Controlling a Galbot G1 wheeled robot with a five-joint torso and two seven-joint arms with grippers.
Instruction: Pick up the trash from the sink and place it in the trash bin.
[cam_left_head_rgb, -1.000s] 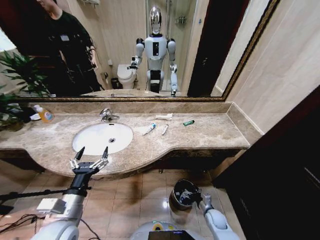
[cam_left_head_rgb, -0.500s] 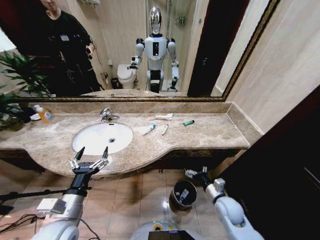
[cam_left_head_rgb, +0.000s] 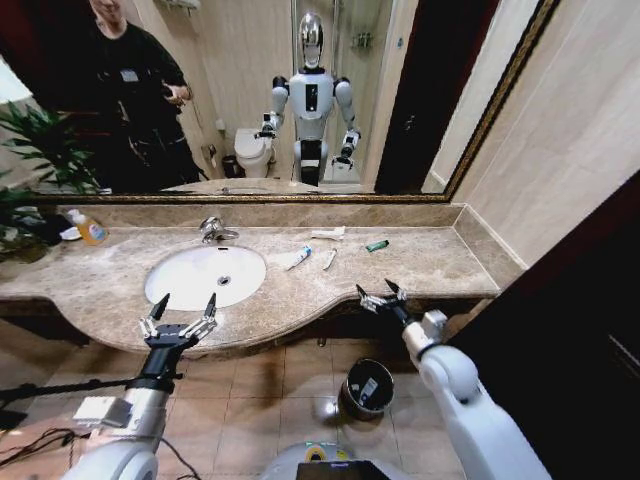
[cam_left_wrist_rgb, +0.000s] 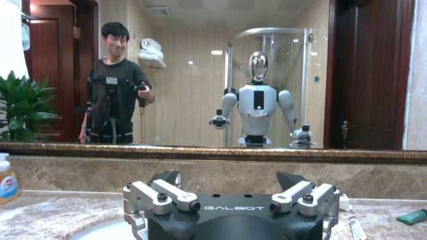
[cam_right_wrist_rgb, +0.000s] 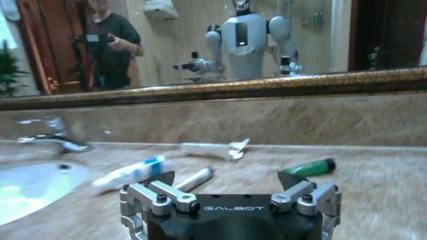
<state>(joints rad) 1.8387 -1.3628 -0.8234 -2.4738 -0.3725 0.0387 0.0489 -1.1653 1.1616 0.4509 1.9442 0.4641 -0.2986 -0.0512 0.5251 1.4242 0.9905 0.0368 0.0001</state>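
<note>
Trash lies on our marble countertop (cam_left_head_rgb: 420, 262) to the right of the sink (cam_left_head_rgb: 205, 275), not in the basin. We see a white tube with a blue end (cam_left_head_rgb: 298, 258) nearest the basin rim, a slim white packet (cam_left_head_rgb: 329, 258) just beside it, another white packet (cam_left_head_rgb: 328, 233) back against the low wall under the mirror, and a small green piece (cam_left_head_rgb: 377, 245) farther to the right. In the right wrist view the same four show beyond our fingers: the blue-ended tube (cam_right_wrist_rgb: 128, 172), the slim packet (cam_right_wrist_rgb: 195, 177), the flat white packet (cam_right_wrist_rgb: 212, 148) and the green piece (cam_right_wrist_rgb: 308, 167).

Our right gripper (cam_left_head_rgb: 378, 296) is raised at the front edge of the countertop, right of the basin, its two fingers spread apart and holding nothing. It is well short of the trash and points toward it.

Our left gripper (cam_left_head_rgb: 178, 320) hovers over the front edge of the countertop just before the sink, fingers splayed wide and empty.

On the tiled floor below the counter stands the trash bin (cam_left_head_rgb: 366, 388), round and black with a shiny rim, and something pale lies inside it. A chrome faucet (cam_left_head_rgb: 212, 230) sits behind the basin, and an orange-yellow soap bottle (cam_left_head_rgb: 89, 229) stands at the far left of the counter.
</note>
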